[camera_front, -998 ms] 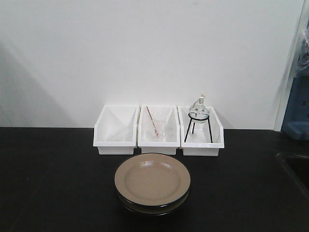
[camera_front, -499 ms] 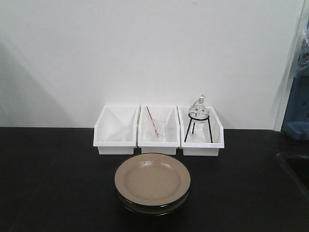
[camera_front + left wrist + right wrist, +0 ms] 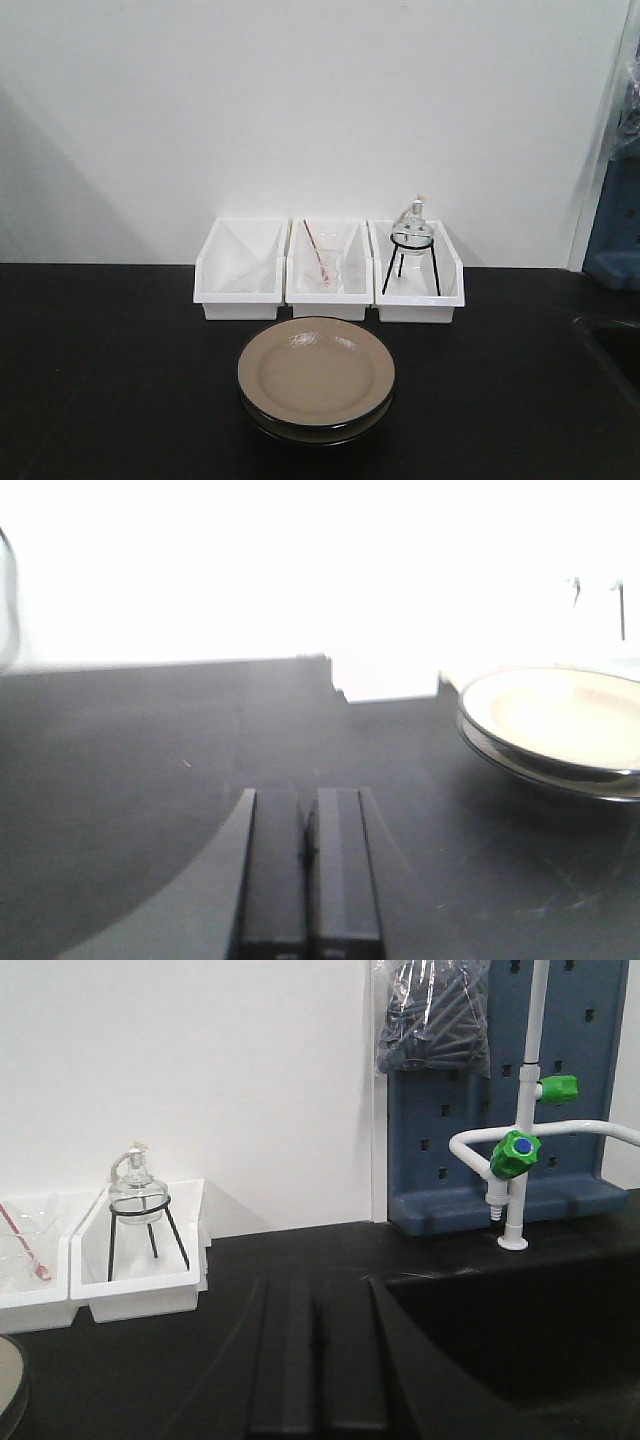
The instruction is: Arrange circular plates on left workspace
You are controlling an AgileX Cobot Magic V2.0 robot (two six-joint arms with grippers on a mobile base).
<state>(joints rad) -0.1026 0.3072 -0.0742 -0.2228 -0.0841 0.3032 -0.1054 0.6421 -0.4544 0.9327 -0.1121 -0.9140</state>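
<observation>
Plates (image 3: pixel 316 375) stacked, no legible txt

— Where do the circular plates (image 3: pixel 316 378) sit?
— Stacked one on the other on the countertop (image 3: pixel 110 370), just in front of the middle bin (image 3: pixel 326 270) of three.
— And the bins?
— Side by side against the wall: the left bin (image 3: pixel 238 270), the middle one with a beaker (image 3: pixel 325 268) and a rod (image 3: pixel 316 253) leaning in it, and the right bin (image 3: pixel 416 272) holding a tripod stand (image 3: pixel 410 262) with a glass lamp (image 3: pixel 412 222) on top.
— Farther right?
— The sink (image 3: pixel 520 1350) is set into the counter, with the faucet (image 3: pixel 520 1110) and pegboard (image 3: pixel 500 1100) behind it
</observation>
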